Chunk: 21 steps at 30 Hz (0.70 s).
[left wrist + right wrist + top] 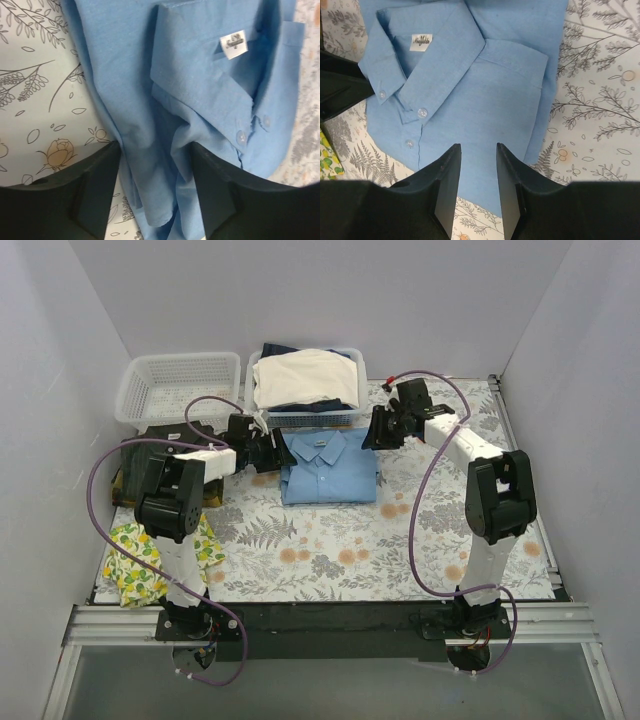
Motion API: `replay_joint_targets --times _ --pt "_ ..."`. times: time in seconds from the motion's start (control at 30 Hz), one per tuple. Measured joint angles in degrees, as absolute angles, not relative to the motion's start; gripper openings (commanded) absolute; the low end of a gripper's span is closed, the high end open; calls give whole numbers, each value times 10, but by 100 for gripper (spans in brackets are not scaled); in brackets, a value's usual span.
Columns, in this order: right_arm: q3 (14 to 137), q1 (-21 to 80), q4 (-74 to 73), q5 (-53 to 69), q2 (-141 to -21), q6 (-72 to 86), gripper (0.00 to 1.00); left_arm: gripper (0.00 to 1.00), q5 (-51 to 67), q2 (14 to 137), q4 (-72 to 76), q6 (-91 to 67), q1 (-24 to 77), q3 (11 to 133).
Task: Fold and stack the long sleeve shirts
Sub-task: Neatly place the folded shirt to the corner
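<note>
The light blue shirt point(328, 468) lies folded on the floral table cover, collar towards the back. My left gripper point(272, 450) is at its left edge by the collar, open, with a loose fold of blue cloth point(150, 165) between the fingers point(95, 185). My right gripper point(375, 430) is open and empty, hovering over the shirt's right side; its fingers point(447, 175) frame the blue front point(485, 100). The dark shirt point(170, 435) lies folded at the far left, partly hidden by my left arm.
An empty white basket point(175, 388) stands at the back left. A second basket point(352, 418) beside it holds cream-white and dark garments. The yellow lemon-print cloth point(135, 565) lies at the front left. White walls close in both sides.
</note>
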<state>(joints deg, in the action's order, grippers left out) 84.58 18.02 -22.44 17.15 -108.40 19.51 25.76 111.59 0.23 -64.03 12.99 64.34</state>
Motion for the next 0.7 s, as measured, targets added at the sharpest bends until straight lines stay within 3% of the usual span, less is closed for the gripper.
replay_joint_targets --times 0.07,0.2,0.43,0.6,0.7 --pt "846 182 -223 185 -1098 196 42 59 237 1118 -16 -630 138 655" --pt "846 190 -222 202 -1145 196 42 73 209 1122 -35 -618 156 672" --pt "864 218 -223 228 -1215 203 41 84 182 1119 -43 -612 173 681" --pt "880 239 -223 225 -1225 203 41 85 140 1114 -56 -614 182 683" --pt "884 245 -223 225 -1228 206 41 70 109 1109 -68 -612 182 682"
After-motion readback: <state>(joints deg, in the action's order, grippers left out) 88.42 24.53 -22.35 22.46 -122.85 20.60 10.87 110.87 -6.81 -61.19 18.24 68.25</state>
